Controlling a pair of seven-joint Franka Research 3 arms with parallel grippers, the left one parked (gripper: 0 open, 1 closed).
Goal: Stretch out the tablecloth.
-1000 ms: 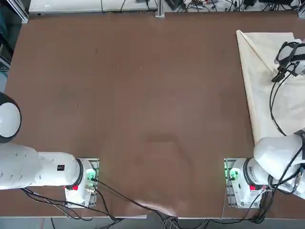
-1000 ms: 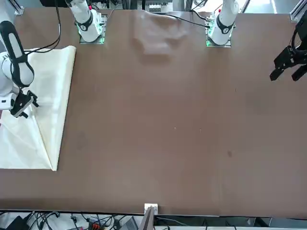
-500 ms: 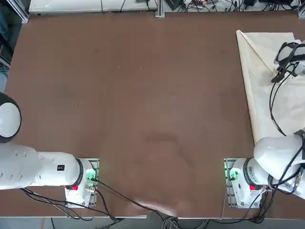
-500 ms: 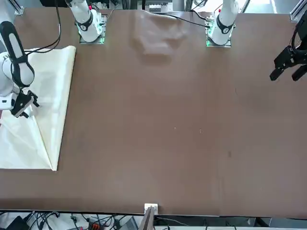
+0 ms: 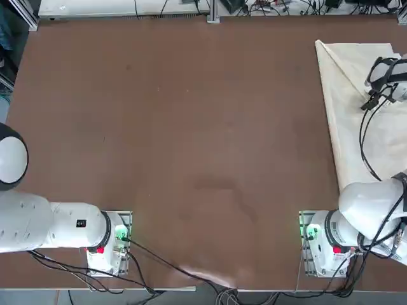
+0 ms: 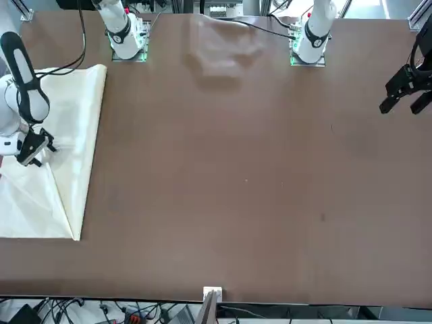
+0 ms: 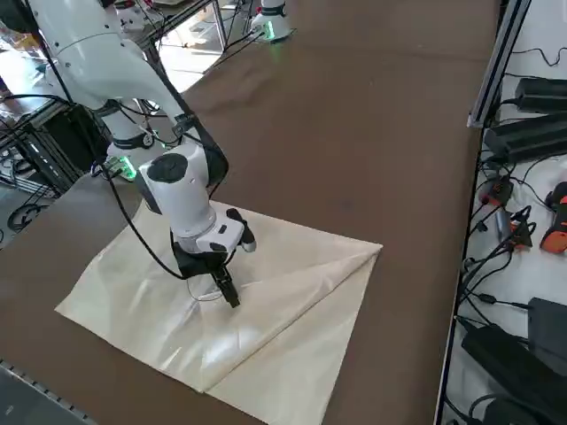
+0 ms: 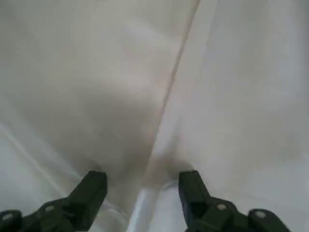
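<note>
The cream tablecloth (image 5: 343, 95) lies folded at the table's right end, one corner turned over along a diagonal crease (image 7: 292, 292). It shows at the left of the front view (image 6: 74, 121). My right gripper (image 5: 369, 101) points down over the cloth's middle (image 6: 37, 150), fingertips at or just above the fabric (image 7: 221, 294). In the wrist view the gripper (image 8: 142, 193) is open, and its two dark fingertips (image 8: 94, 186) straddle a fold edge of the tablecloth (image 8: 96, 72). Nothing is pinched between them.
The brown table (image 5: 191, 127) stretches wide to the left of the cloth. My right arm's base (image 5: 324, 238) stands at the near edge. A metal rail (image 7: 492, 53) and loose cables (image 7: 523, 239) run beyond the table's far edge.
The right gripper has shifted very slightly over the cloth. The tablecloth lies as it did.
</note>
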